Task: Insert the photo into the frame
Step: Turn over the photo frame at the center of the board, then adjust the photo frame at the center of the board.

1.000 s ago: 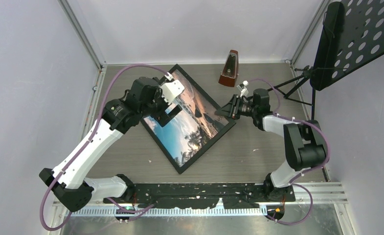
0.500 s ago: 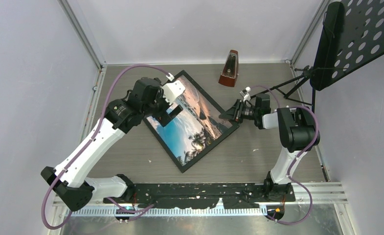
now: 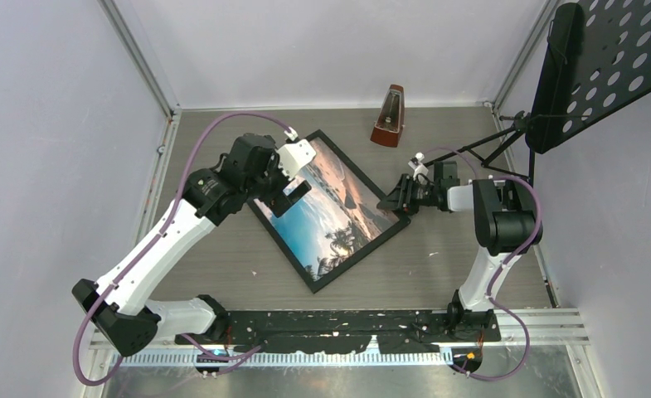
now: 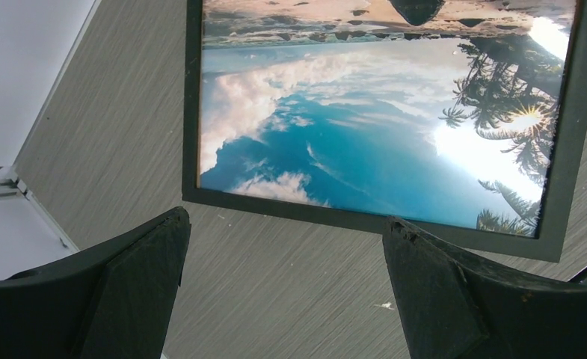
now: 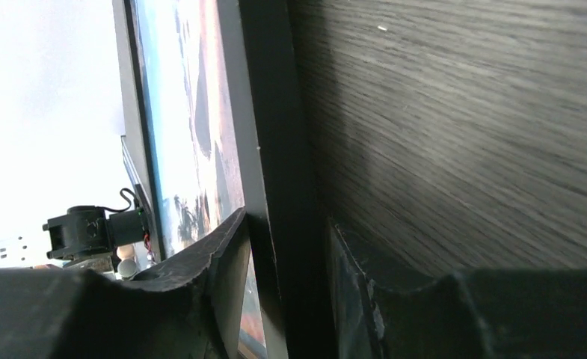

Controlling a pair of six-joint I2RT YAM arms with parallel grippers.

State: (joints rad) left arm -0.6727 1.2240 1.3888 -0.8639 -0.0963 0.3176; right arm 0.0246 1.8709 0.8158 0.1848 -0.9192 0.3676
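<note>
At the frame's [image 3: 361,254] right-hand corner, the right tool [image 3: 392,201] sat low with the black border [image 5: 283,149] running between its two fingers [image 5: 223,254]. I could not tell whether they were pinching that border or only standing just beside it. Over the frame's left corner, the left tool [image 3: 287,197] hung above the print with its fingers [image 4: 140,284] spread wide apart, gripping nothing.

Inside the frame lay the photo [image 3: 334,211], picture side up behind the pane, and the frame rested on the grey surface [image 3: 222,249]. Its long axis ran on a diagonal, from far left to near right. The sky edge of the photo [image 4: 365,142] faced the left tool, the sand edge faced away from it, and the palms sat toward the frame's near corner.

Counted: one frame, one photo, two tools. One metronome [image 3: 390,116] stood beyond the frame's far corner, apart from it, and one black perforated music stand [image 3: 591,66] rose further off to the frame's right.
</note>
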